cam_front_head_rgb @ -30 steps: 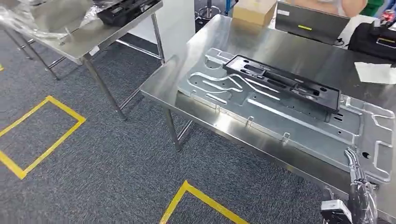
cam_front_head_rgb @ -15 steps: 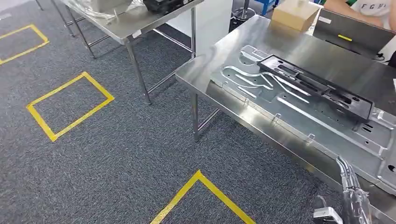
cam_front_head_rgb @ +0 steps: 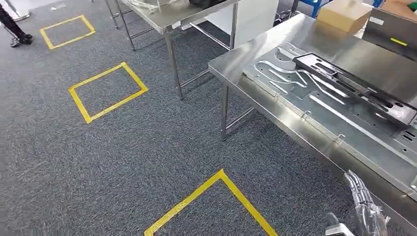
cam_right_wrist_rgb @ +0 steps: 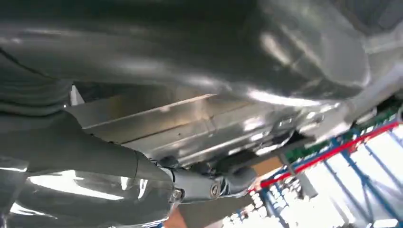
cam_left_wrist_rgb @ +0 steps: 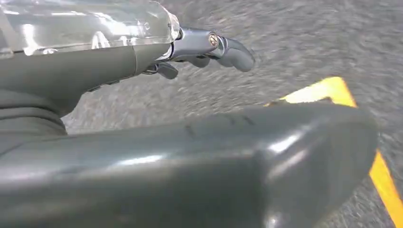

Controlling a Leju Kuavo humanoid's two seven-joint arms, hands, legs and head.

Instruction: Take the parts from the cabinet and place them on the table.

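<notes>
Head view: grey carpet floor (cam_front_head_rgb: pixel 123 162) takes most of the frame, w/ yellow tape squares (cam_front_head_rgb: pixel 107 91) at upper left and a yellow tape corner at bottom centre. Steel surface (cam_front_head_rgb: pixel 314 54) runs along the right side from upper centre to lower right. Flat on it lies a big silver stamped metal panel (cam_front_head_rgb: pixel 334 118), reaching close to the near edge; a long black tray-like part (cam_front_head_rgb: pixel 354 88) lies on top of the panel toward the far side, touching it. Second steel surface (cam_front_head_rgb: pixel 167 14) at top centre, w/ clear plastic wrap and a dark item on it, mostly cut off by the frame edge. Cardboard box (cam_front_head_rgb: pixel 344 12) at upper right on the far side of the right surface, w/ a grey laptop-like lid (cam_front_head_rgb: pixel 393 32) beside it. A person's dark shoes (cam_front_head_rgb: pixel 17 34) at far upper left.

Right robot hand (cam_front_head_rgb: pixel 361 204) sits at lower right, just beside the surface's near edge, fingers extended and apart, grasping nothing.

Right wrist view adds what the head view lacks: the same robot hand (cam_right_wrist_rgb: pixel 209 185) seen from behind w/ the steel surface's top and edge (cam_right_wrist_rgb: pixel 199 128) close by, plus blue and red racking (cam_right_wrist_rgb: pixel 351 161) further off.

Left wrist view: left robot hand (cam_left_wrist_rgb: pixel 204 47) over carpet and a yellow tape line (cam_left_wrist_rgb: pixel 361 137), blurred; fingers loosely extended, released, nothing held.
</notes>
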